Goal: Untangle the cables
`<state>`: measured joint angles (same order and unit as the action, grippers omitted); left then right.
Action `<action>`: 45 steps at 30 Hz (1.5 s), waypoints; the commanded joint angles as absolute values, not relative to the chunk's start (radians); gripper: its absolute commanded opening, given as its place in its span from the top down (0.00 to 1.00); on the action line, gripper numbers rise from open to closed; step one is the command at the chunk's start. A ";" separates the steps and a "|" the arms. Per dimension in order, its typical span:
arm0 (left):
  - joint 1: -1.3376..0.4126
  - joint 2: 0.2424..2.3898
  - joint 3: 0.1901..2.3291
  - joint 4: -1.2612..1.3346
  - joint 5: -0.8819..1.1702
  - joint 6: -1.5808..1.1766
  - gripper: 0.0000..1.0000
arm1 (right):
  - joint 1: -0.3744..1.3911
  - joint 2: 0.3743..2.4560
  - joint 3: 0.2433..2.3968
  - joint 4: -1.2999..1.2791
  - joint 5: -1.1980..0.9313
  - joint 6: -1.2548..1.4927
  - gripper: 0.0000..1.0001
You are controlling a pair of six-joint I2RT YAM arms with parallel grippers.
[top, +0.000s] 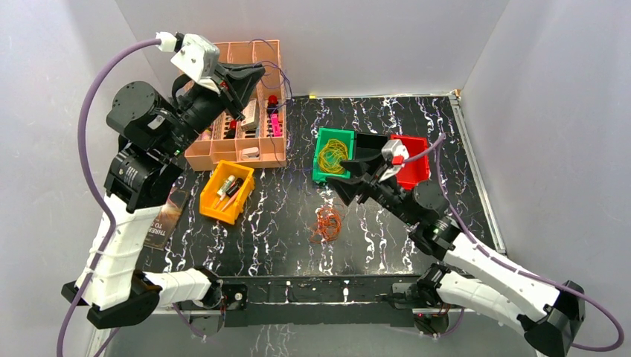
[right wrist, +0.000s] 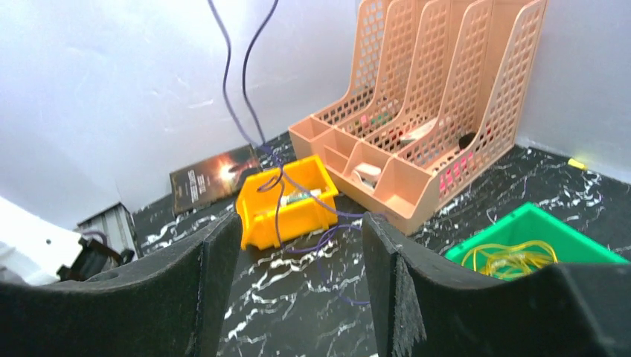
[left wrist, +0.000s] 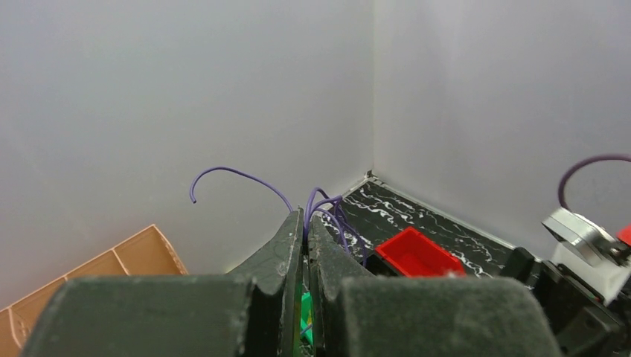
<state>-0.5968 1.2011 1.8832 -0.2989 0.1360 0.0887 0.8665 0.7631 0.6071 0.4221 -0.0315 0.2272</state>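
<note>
The left pincer (left wrist: 305, 223) pinches the purple cable (left wrist: 238, 172) high over the back left corner of the table (top: 283, 216). The right pincer (right wrist: 301, 230) is spread, holding nothing. Lift slowly, I think, so the cable slips free without snagging.

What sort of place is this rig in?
Probably a robot test cell: bare pale walls box in a marbled table, two arms mounted at its near edge, staged props like a green bin and peach desk organizer.

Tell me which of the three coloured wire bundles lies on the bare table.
The orange-red bundle. The yellow one sits in the green bin; the purple one is pinched by the left gripper, jaws shut.
</note>
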 commanded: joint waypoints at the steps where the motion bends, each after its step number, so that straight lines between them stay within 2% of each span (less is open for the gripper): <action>1: -0.593 1.169 1.862 -0.261 0.188 0.054 1.00 | 0.873 0.846 0.710 0.540 -0.003 0.280 0.31; 12: -0.592 1.180 1.867 -0.261 0.212 0.045 1.00 | 0.873 1.114 0.862 0.842 -0.059 0.436 0.31; 29: -0.592 1.176 1.848 -0.255 0.227 0.028 1.00 | 0.873 1.307 1.021 0.868 -0.098 0.486 0.35; 37: -0.592 1.141 1.796 -0.229 0.222 0.005 1.00 | 0.870 1.333 1.027 0.764 -0.069 0.468 0.62; 42: -0.592 1.114 1.762 -0.221 0.209 0.000 1.00 | 0.865 1.330 1.009 0.747 -0.045 0.487 0.93; 45: -0.592 1.092 1.742 -0.227 0.188 -0.002 1.00 | 0.862 1.311 1.010 0.690 -0.027 0.481 1.00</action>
